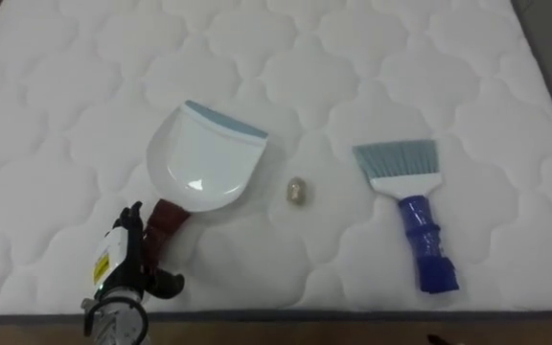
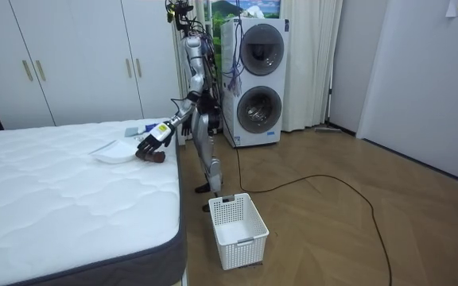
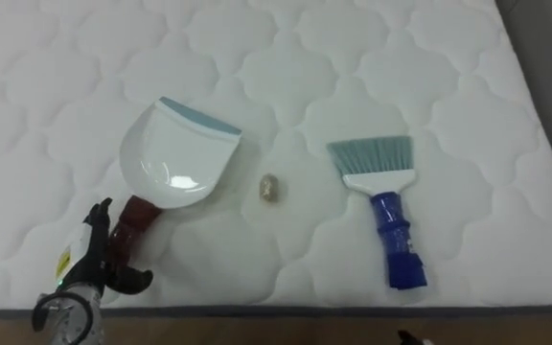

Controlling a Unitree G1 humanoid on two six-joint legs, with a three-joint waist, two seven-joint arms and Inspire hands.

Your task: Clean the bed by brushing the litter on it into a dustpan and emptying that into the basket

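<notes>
In the left eye view, a white dustpan (image 1: 204,158) is lying on the quilted bed (image 1: 401,57), its pan showing bare white inside. The left robot hand (image 1: 123,264) is open beside its dark red handle (image 1: 166,218) near the bed's near edge. A small beige pellet (image 1: 297,191) is sitting on the mattress just beside the pan's right rim, outside it. A blue-handled brush (image 1: 410,206) is lying well to the right, bristles pointing away from the robot.

In the room view, the robot is standing at the bed's side, reaching over it towards the dustpan. A white basket (image 2: 249,238) is standing on the floor near its feet, its bare bottom showing. Stacked washing machines (image 2: 253,79) are standing behind the robot.
</notes>
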